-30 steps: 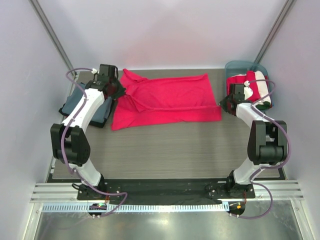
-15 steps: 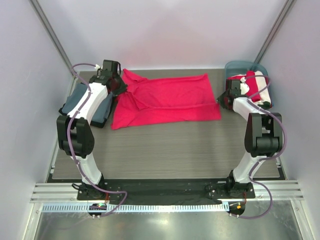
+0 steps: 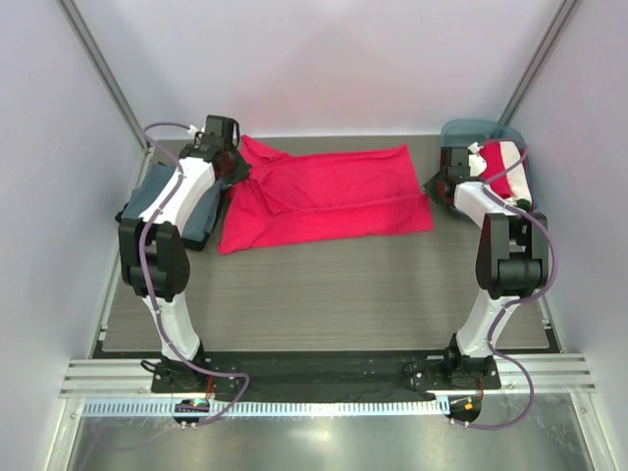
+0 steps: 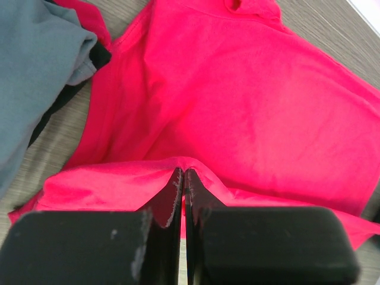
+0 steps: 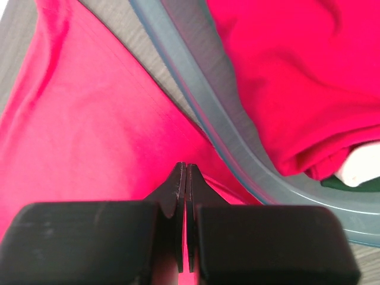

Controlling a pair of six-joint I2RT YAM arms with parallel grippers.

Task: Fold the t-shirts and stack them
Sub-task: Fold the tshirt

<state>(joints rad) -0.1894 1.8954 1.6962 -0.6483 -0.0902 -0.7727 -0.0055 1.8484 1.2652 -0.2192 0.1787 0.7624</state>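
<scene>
- Crimson-red t-shirt [image 3: 324,196] lies spread across the far half of the bench [image 3: 324,294], a crease running along its length, with the sleeve end toward my left arm and the hem end toward my right.
- My left claw [image 4: 183,175] is closed, pinching a raised fold of red cloth at the sleeve end, just beside the blue-grey t-shirt [image 3: 162,201] heaped at the bench's left edge.
- My right claw [image 5: 183,169] is closed on the edge at the hem end, close against the rim of the teal tub [image 5: 178,83], which holds more red and white shirts [image 3: 505,162].
- First risk, as I read it: each pinch takes only a thin bite of cloth, so an uneven lift could let one end slip free and the fold would land skewed.
- Second risk: my right claw works so near the tub that a careless swing could knock its rim or drag it.
- Third risk: on the left the red cloth lies against the blue-grey heap, and a pull might carry that along too.
</scene>
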